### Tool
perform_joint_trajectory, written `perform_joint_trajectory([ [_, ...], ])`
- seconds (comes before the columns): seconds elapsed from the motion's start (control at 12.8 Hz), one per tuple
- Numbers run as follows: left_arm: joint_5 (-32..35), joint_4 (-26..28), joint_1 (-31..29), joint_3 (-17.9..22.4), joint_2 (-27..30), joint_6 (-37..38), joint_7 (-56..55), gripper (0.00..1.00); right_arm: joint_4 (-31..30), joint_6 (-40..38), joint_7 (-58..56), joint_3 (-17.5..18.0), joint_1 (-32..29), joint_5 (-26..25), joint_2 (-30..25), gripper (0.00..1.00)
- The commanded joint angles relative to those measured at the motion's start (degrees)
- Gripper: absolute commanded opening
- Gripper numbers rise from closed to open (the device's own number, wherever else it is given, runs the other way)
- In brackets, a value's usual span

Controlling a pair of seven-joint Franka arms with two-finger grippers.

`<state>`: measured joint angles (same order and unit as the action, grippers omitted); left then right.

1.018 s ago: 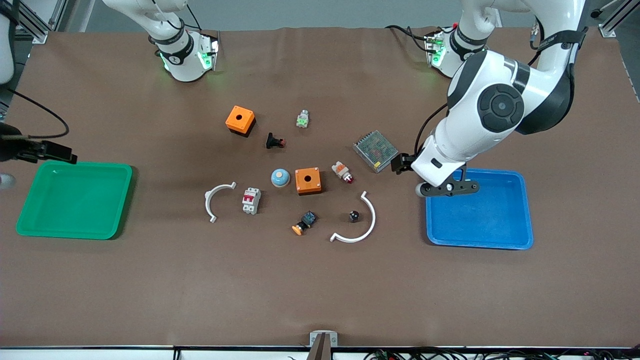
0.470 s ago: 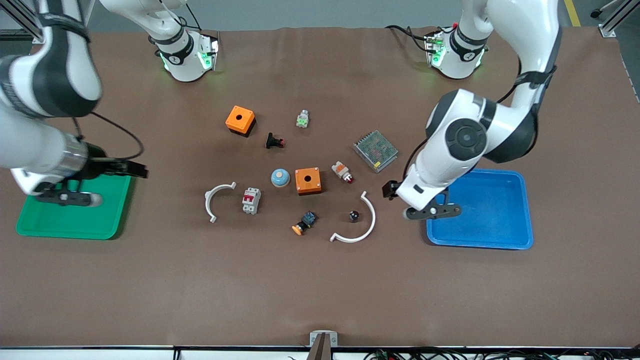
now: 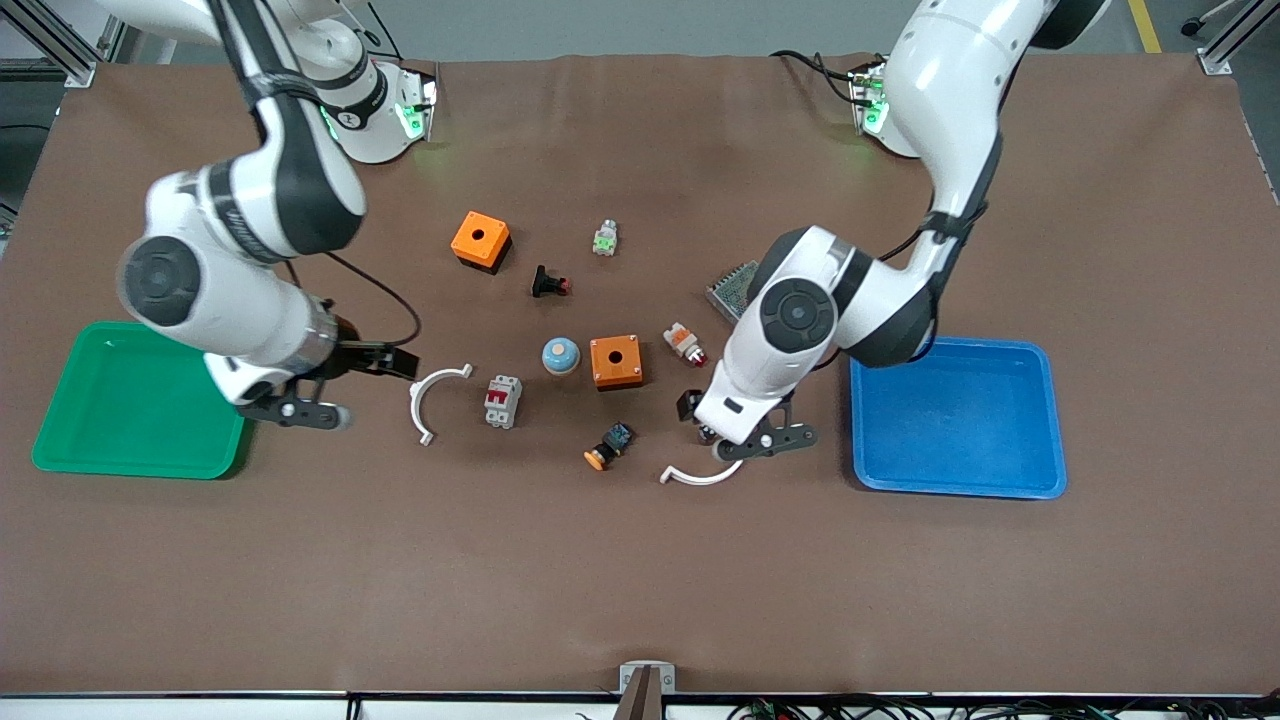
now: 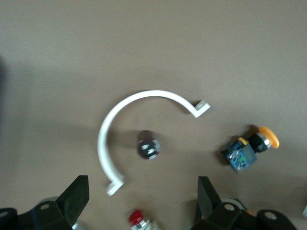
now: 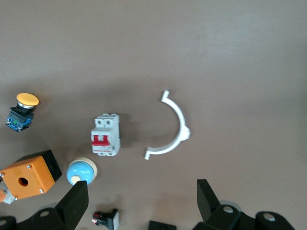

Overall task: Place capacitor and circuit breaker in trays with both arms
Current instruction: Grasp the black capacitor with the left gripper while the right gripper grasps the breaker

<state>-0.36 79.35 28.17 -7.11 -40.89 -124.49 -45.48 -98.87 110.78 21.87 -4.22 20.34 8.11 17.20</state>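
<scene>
Still early: nothing was picked, green tray (image 3: pixel 60 455) and blue tray (image 3: pixel 1040 485) bare.
Left gripper (image 3: pixel 742 441), jaws wide, hung over the tiny black silver-topped capacitor (image 4: pixel 148 144); right gripper (image 3: pixel 296 409), jaws wide, hung near the light-grey red-levered circuit breaker (image 3: pixel 502 401) mid-table.

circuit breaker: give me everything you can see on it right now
The circuit breaker is a small light-grey block, plastic by its look, with red switch levers and a red mark on its face. It lies face up on the brown table, touching nothing, between the smaller white curved clip and the blue dome button. In the right wrist view it lies ahead of the open right claw.
</scene>
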Motion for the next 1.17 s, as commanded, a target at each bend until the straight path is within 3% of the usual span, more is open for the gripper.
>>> perform_joint_trajectory([
  [0.0, 1.3, -3.1, 1.6, 0.8, -5.2, -2.9, -2.9, 1.00, -1.4, 5.3, 1.2, -0.7, 2.3, 1.2, 2.7, 1.00],
  [0.31, 1.8, -3.0, 2.5, 1.0, -7.8, -3.6, -2.9, 0.99, -8.4, 17.2, 4.4, -0.7, 5.3, 1.2, 4.5, 1.00],
  [0.7, 3.2, -2.4, 2.6, 1.0, -8.1, -3.7, -2.9, 0.79, -8.4, 25.3, 10.2, -0.7, 9.3, 1.0, 10.1, 1.00],
  [1.1, 4.3, -2.3, 2.5, 1.0, -8.6, -3.7, -2.9, 0.76, -8.4, 30.4, 10.6, -0.8, 10.2, 0.7, 14.3, 1.00],
])
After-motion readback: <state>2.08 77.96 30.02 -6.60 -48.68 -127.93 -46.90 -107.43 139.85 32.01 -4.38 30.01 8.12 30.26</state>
